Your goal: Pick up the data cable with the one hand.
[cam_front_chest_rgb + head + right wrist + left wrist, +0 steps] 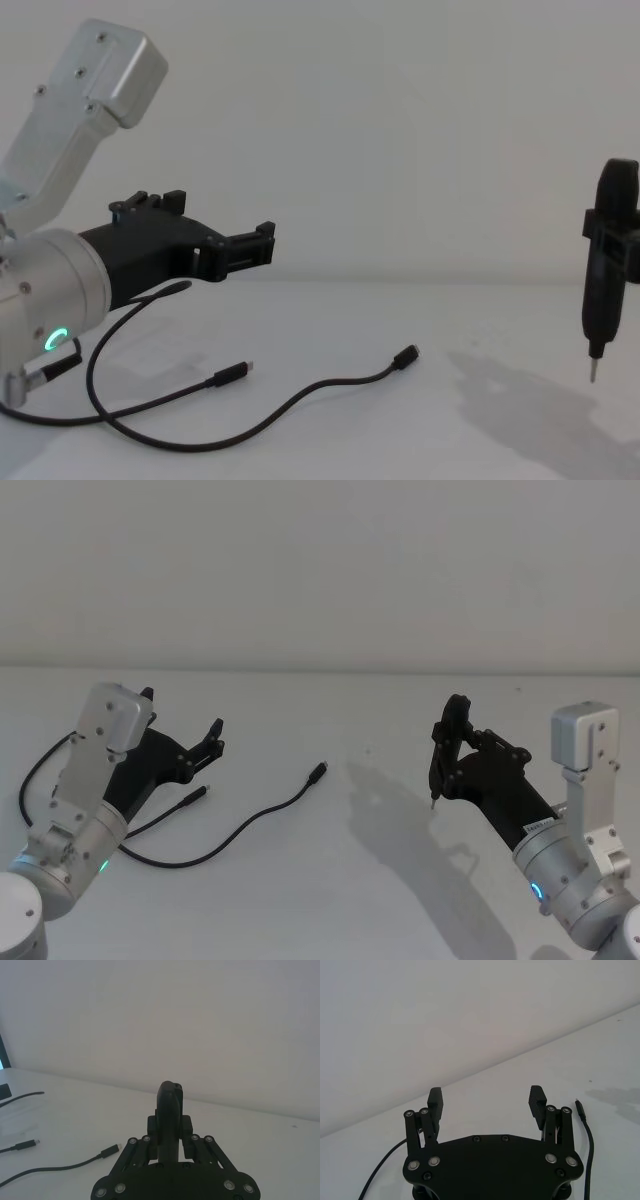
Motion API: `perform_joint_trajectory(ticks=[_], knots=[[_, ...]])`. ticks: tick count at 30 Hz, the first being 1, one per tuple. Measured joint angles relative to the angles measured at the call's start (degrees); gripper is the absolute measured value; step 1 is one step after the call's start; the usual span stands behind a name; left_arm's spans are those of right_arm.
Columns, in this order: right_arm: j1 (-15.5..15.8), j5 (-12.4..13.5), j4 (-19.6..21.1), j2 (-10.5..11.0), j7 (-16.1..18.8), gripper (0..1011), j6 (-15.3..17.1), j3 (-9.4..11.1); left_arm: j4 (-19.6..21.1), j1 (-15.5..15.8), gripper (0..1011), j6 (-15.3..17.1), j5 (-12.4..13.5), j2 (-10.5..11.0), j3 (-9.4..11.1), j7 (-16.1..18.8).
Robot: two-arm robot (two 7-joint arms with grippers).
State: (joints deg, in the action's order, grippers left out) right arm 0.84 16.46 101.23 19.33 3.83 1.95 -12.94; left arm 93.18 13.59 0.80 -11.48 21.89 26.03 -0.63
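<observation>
The data cable (250, 825) lies in loose curves on the white table, one plug (320, 770) pointing toward the middle and another plug (200, 793) close to my left arm. It also shows in the chest view as the data cable (300, 400), and beside the gripper in the left wrist view as the data cable (590, 1145). My left gripper (182, 712) hovers above the table just left of the cable, open with nothing between its fingers (538, 1097). My right gripper (450, 750) stays at the right, shut on a slim black pin-tipped tool (603, 270), apart from the cable.
A shorter black lead (40, 765) curves by the left arm's base. A white wall closes off the table's far edge. A small dark object (5, 1091) sits at the table's far left in the right wrist view. Bare table (380, 880) lies between the cable and my right arm.
</observation>
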Motion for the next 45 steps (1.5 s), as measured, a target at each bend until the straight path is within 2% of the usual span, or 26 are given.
perform_joint_trajectory(ticks=[45], knots=[[0.00,0.00,0.00,0.00,0.00,275,0.00,0.00,0.00,0.00,1000,0.00,0.01,0.00,0.00,0.00]])
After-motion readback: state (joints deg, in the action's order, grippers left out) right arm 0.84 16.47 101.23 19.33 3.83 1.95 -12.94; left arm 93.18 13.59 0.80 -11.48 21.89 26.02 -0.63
